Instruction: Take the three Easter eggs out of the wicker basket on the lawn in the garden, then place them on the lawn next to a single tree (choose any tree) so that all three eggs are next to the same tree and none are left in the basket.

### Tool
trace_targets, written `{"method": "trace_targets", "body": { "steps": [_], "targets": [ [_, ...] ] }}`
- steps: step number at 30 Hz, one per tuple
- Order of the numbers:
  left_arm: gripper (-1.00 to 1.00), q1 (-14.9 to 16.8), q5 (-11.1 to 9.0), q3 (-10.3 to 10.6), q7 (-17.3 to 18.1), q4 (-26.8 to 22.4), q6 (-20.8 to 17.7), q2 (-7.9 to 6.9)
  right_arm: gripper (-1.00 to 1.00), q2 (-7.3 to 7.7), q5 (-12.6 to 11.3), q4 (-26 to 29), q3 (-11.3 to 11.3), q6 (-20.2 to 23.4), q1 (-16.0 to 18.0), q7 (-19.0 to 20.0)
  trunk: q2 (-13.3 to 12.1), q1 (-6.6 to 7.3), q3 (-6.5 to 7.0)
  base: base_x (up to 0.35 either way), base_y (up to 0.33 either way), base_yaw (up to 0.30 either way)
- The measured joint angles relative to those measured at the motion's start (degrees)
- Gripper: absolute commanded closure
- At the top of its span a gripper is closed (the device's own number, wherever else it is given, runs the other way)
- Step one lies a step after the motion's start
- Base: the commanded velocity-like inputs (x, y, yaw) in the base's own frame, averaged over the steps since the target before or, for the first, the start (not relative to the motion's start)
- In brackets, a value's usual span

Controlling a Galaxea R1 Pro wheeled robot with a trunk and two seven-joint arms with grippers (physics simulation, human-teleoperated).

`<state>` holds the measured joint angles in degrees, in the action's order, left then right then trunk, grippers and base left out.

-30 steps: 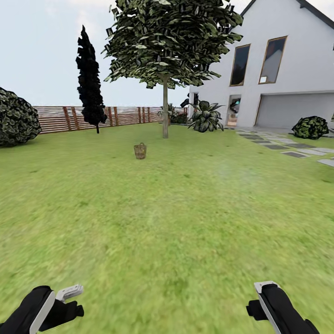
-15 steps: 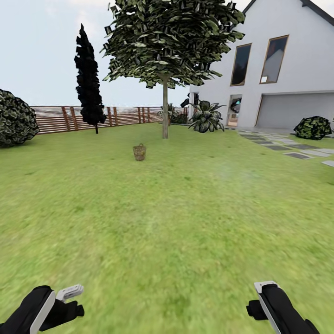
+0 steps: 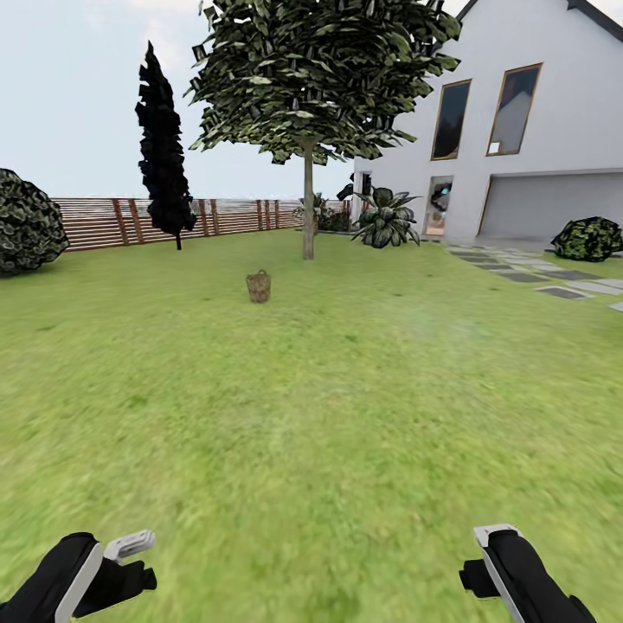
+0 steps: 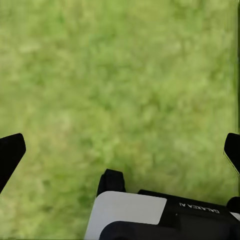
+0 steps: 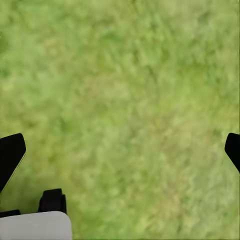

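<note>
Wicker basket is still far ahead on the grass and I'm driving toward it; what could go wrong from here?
1. The small brown wicker basket is low and light-looking; driving too close could knock it over.
2. Its contents can't be made out from here, so the eggs' positions are unknown.
3. The left end effector and right end effector, both open, hang low over the green lawn; further lowering could scrape the grass.

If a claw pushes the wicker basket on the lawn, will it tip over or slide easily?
The wicker basket looks small and open-woven, so it is probably light and would likely shift at a modest push. It seems narrower at its base than at its rim, so a push near the rim may tip it. The lawn might grip its base, which favours tipping over sliding.
</note>
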<state>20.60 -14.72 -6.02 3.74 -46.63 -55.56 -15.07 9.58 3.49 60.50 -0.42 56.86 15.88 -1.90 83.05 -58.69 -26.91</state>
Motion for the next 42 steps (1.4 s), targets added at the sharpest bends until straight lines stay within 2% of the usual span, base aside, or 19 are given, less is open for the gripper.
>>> {"method": "trace_targets", "body": {
  "steps": [42],
  "targets": [
    [-1.0,0.0,0.0,0.0,0.0,-0.2,0.0,-0.06,-1.0,0.0,-0.1,0.0,0.2,-0.1,0.0,0.0,0.0,0.0,0.0,0.338,0.0,0.0]
  ]
}}
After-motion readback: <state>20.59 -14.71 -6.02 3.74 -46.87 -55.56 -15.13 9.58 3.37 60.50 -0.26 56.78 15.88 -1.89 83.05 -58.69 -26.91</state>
